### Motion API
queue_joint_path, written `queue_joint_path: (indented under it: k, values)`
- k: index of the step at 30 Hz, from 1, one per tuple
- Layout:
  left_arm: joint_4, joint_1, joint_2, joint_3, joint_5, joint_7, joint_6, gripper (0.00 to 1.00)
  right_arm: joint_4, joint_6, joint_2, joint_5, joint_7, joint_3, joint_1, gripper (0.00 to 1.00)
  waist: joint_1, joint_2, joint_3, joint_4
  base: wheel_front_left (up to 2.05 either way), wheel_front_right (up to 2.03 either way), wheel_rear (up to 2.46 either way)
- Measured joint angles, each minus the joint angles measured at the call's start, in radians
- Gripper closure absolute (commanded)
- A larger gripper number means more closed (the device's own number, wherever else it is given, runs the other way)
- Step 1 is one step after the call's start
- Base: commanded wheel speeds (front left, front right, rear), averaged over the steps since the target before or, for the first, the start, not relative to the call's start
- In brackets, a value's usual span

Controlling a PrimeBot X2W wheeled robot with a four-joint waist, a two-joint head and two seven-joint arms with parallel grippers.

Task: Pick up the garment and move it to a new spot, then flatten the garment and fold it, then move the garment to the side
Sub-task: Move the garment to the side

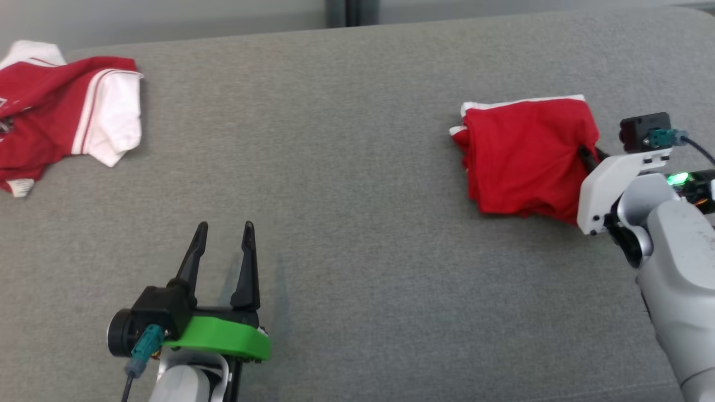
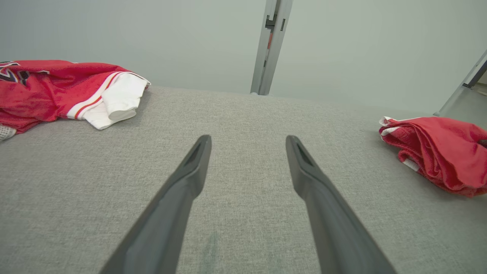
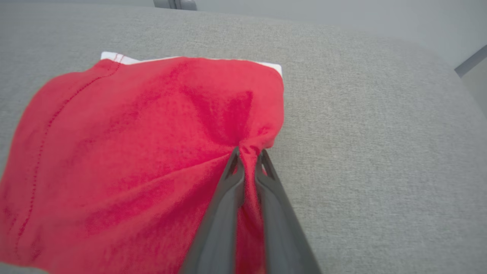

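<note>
A folded red garment (image 1: pixel 519 156) with white trim lies on the grey fabric surface at the right. My right gripper (image 1: pixel 586 157) reaches into its right edge, and only a bit of dark finger shows there. In the right wrist view my right gripper (image 3: pixel 249 152) is shut on a pinched ridge of the red garment (image 3: pixel 133 152), the cloth bunched between the two fingers. My left gripper (image 1: pixel 226 226) stands open at the lower left over bare fabric, holding nothing. In the left wrist view its fingers spread wide over bare fabric, with the folded garment (image 2: pixel 445 152) far to the right.
A second red and white garment (image 1: pixel 61 111) lies crumpled at the far left, also seen as the crumpled garment (image 2: pixel 57 83) in the left wrist view. The grey fabric surface (image 1: pixel 357 195) stretches between the two. A grey wall with a vertical post (image 2: pixel 268 45) stands behind the far edge.
</note>
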Motion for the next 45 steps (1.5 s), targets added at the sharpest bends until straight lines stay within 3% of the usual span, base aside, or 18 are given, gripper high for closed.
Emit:
queue_joint_path:
  k: [6, 12, 19, 24, 38, 39, 41, 42, 45]
  values:
    - [-0.009, -0.047, 0.027, -0.012, 0.023, 0.011, -0.006, 0.00, -0.002, 0.000, -0.018, -0.007, -0.049, -0.067, -0.029, 1.00, 0.0001, 0.0000, 0.059, -0.100, 0.00, 0.00, 0.00]
    - [-0.017, -0.092, 0.043, -0.029, 0.035, 0.031, -0.009, 0.00, 0.022, 0.000, 0.004, -0.016, -0.092, -0.119, -0.042, 1.00, 0.0000, 0.0000, 0.125, -0.195, 0.00, 0.00, 0.00]
    - [-0.029, -0.114, 0.053, -0.043, 0.039, 0.043, -0.012, 0.00, 0.051, 0.000, 0.015, -0.021, -0.129, -0.140, -0.073, 1.00, 0.0000, 0.0000, 0.200, -0.251, 0.00, 0.00, 0.00]
    - [-0.040, -0.117, 0.058, -0.042, 0.039, 0.047, -0.006, 0.00, 0.063, 0.000, -0.003, -0.050, -0.140, -0.140, -0.133, 1.00, 0.0001, 0.0000, 0.230, -0.248, 0.00, 0.00, 0.00]
    - [-0.069, -0.129, 0.071, -0.042, 0.034, 0.047, 0.005, 0.00, 0.179, 0.000, -0.190, -0.188, -0.156, -0.230, -0.320, 1.00, 0.0000, 0.0000, 0.276, -0.149, 0.00, 0.00, 0.00]
    - [-0.070, -0.130, 0.071, -0.043, 0.033, 0.047, 0.007, 0.00, 0.184, 0.000, -0.199, -0.199, -0.175, -0.239, -0.327, 0.96, 0.0000, 0.0000, 0.280, -0.142, 0.00, 0.00, 0.00]
    - [-0.070, -0.130, 0.073, -0.042, 0.033, 0.047, 0.007, 0.00, 0.184, 0.000, -0.205, -0.226, -0.227, -0.248, -0.336, 0.18, 0.0000, 0.0000, 0.287, -0.132, 0.00, 0.00, 0.00]
    - [-0.070, -0.130, 0.073, -0.043, 0.033, 0.047, 0.008, 0.00, 0.191, 0.000, -0.205, -0.240, -0.244, -0.259, -0.340, 0.00, 0.0001, 0.0000, 0.291, -0.127, 0.00, 0.00, 0.00]
    - [-0.068, -0.132, 0.073, -0.045, 0.030, 0.043, 0.014, 0.00, 0.215, 0.000, -0.203, -0.276, -0.292, -0.300, -0.344, 0.00, 0.0000, 0.0000, 0.298, -0.116, 0.00, 0.00, 0.00]
